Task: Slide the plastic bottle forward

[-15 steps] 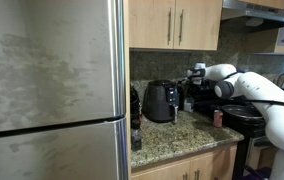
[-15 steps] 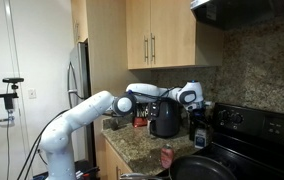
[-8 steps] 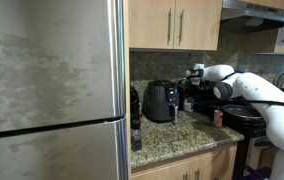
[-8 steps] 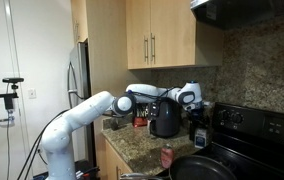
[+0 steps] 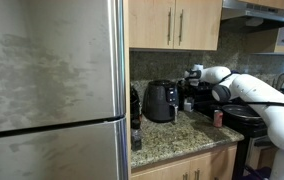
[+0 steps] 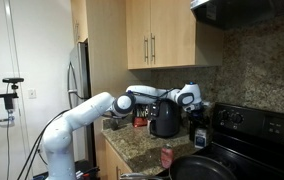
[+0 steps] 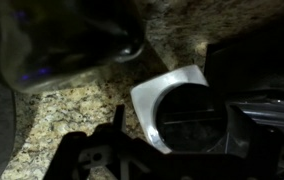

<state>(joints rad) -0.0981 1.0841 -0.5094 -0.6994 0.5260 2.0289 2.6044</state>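
Note:
The plastic bottle (image 5: 218,117) is small, translucent and pinkish. It stands near the counter's front edge by the stove, and also shows in an exterior view (image 6: 167,156). My gripper (image 5: 193,84) (image 6: 196,104) hangs at the back of the counter beside the black air fryer (image 5: 160,101) (image 6: 165,120), well apart from the bottle. In the wrist view the gripper (image 7: 172,140) looks open, with dark fingers either side of a white-rimmed thing with a dark round top (image 7: 177,118). The bottle is out of the wrist view.
A dark slim bottle (image 5: 135,130) stands at the counter's edge next to the steel fridge (image 5: 52,90). A black stove with a pan (image 5: 244,118) lies beyond the plastic bottle. A dark appliance (image 6: 199,130) stands under the gripper. Speckled granite counter (image 7: 62,115) shows between them.

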